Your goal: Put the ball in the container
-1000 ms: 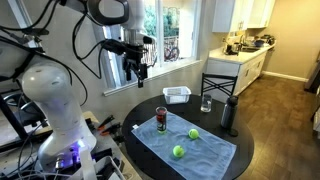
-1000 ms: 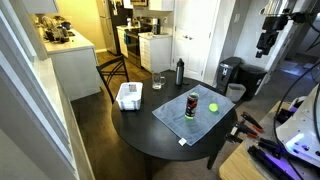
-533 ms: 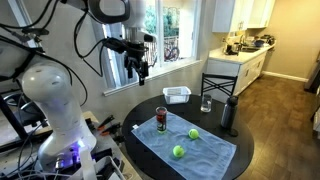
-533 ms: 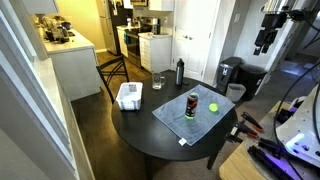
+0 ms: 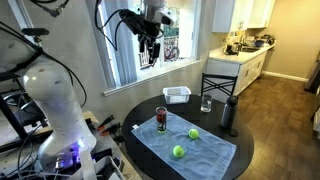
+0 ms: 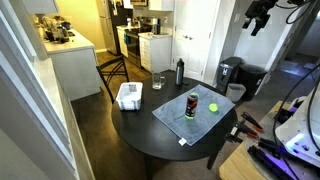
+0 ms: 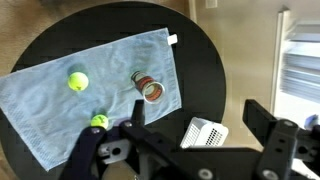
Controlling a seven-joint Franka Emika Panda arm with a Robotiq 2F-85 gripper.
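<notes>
Two round yellow-green balls (image 7: 77, 81) are lying on the blue cloth (image 7: 40, 100) in the wrist view, well apart from the rectangular whitish tub (image 7: 205, 131). An exterior view is showing one ball (image 6: 212, 107). The gripper (image 7: 190, 108) is hanging high, spread wide, empty.

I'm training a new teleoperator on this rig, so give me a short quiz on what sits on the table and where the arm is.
1. True or false: the whitish translucent plastic tub stands on the light blue towel.
2. How many yellow-green balls lie on that towel? A one, B two, C three.
3. Fill in: the gripper hangs high above the round black table, its jaws ___.
Key: 1 false, it stands on bare tabletop; 2 B; 3 open.
</notes>
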